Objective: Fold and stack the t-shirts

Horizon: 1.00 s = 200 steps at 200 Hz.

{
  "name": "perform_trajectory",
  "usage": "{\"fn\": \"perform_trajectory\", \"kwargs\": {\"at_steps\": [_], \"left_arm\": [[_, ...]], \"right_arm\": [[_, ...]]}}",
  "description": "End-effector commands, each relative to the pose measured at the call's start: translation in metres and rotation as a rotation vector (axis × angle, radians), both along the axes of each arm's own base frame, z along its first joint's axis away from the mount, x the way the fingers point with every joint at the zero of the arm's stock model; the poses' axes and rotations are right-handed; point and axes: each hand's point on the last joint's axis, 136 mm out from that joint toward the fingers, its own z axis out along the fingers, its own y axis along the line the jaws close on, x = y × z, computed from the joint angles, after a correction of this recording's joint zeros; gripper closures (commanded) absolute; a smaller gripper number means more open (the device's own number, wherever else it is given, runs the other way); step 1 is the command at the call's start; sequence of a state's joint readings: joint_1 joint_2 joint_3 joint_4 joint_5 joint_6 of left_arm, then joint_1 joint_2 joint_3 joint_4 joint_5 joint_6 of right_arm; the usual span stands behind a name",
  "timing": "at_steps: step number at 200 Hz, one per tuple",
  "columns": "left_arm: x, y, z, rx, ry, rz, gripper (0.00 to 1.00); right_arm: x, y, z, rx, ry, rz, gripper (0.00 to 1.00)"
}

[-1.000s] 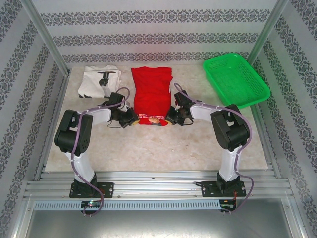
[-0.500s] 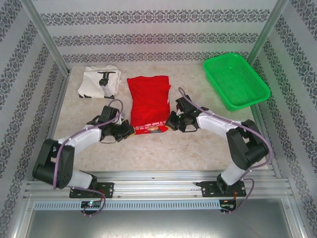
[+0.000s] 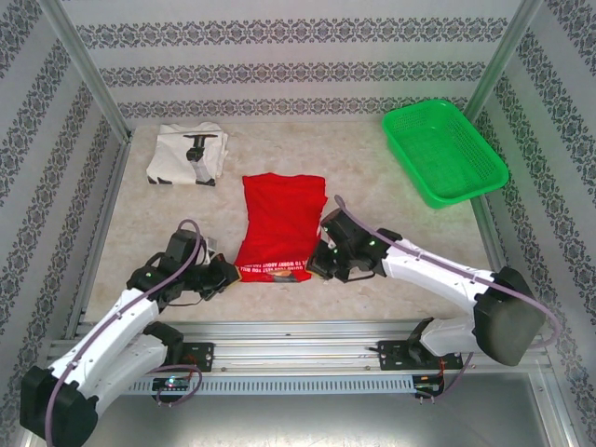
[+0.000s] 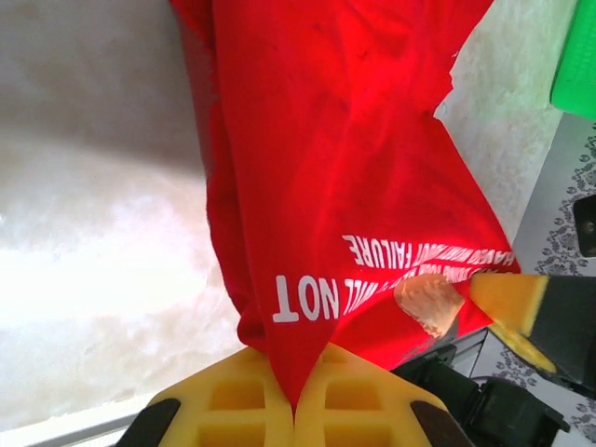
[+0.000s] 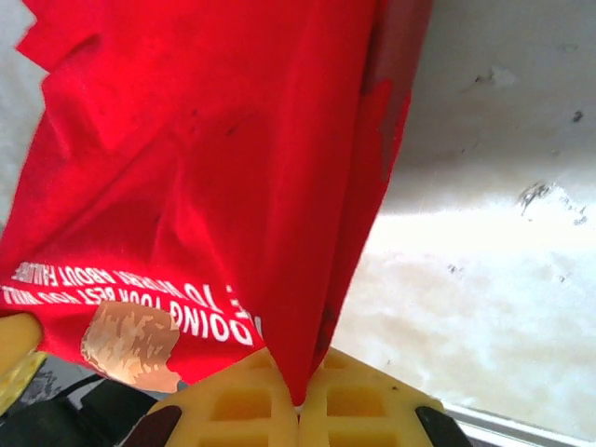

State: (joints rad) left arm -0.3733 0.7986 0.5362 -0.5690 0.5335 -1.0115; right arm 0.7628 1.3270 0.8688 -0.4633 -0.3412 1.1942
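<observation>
**Red shirt pinned at both near corners; white shirt and basket lie apart**

At the far left of the worktop [image 3: 372, 177], the white t-shirt [image 3: 187, 155] lies roughly folded and flat with its black graphic uppermost. It is well apart from both arms.

The left end effector [image 3: 226, 274] has its jaws pinched tight on the near left corner of the red t-shirt [image 3: 281, 219], low by the near edge. The red t-shirt lies mid-worktop, narrowed lengthwise, with its far end resting on the surface.

White lettering [image 4: 372, 270] runs along its near hem. "NOT" and "FAILURE" are legible; the rest cannot be read with certainty. A tan printed patch [image 4: 426, 300] sits just beside the lettering.

The right end effector [image 3: 321, 264] is clamped on the near right corner.

At the far right, a green mesh basket [image 3: 443, 152] sits at an angle, well apart from both shirts.
</observation>
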Motion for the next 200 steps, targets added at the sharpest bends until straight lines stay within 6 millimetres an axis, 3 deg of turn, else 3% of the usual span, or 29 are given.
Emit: {"fn": "perform_trajectory", "kwargs": {"at_steps": [1,18,54,102,132,200], "left_arm": [[0.006,0.009,0.017,0.061,0.024,0.051,1.00],[0.025,0.002,0.034,0.048,-0.015,0.042,1.00],[0.073,-0.005,0.051,0.016,-0.057,0.037,1.00],[0.141,-0.004,0.076,-0.031,-0.120,0.035,1.00],[0.171,-0.002,0.070,-0.054,-0.114,0.034,1.00],[0.217,-0.003,0.040,-0.077,-0.076,0.029,1.00]], "right_arm": [[0.021,-0.013,0.020,-0.058,-0.048,-0.027,1.00],[0.039,-0.012,0.033,-0.042,-0.082,-0.030,1.00],[0.080,-0.017,0.053,-0.035,-0.126,-0.032,1.00],[0.129,-0.023,0.051,-0.039,-0.134,-0.051,1.00],[0.160,-0.027,0.040,-0.036,-0.120,-0.056,1.00],[0.221,-0.033,0.009,-0.039,-0.088,-0.065,1.00]]}}
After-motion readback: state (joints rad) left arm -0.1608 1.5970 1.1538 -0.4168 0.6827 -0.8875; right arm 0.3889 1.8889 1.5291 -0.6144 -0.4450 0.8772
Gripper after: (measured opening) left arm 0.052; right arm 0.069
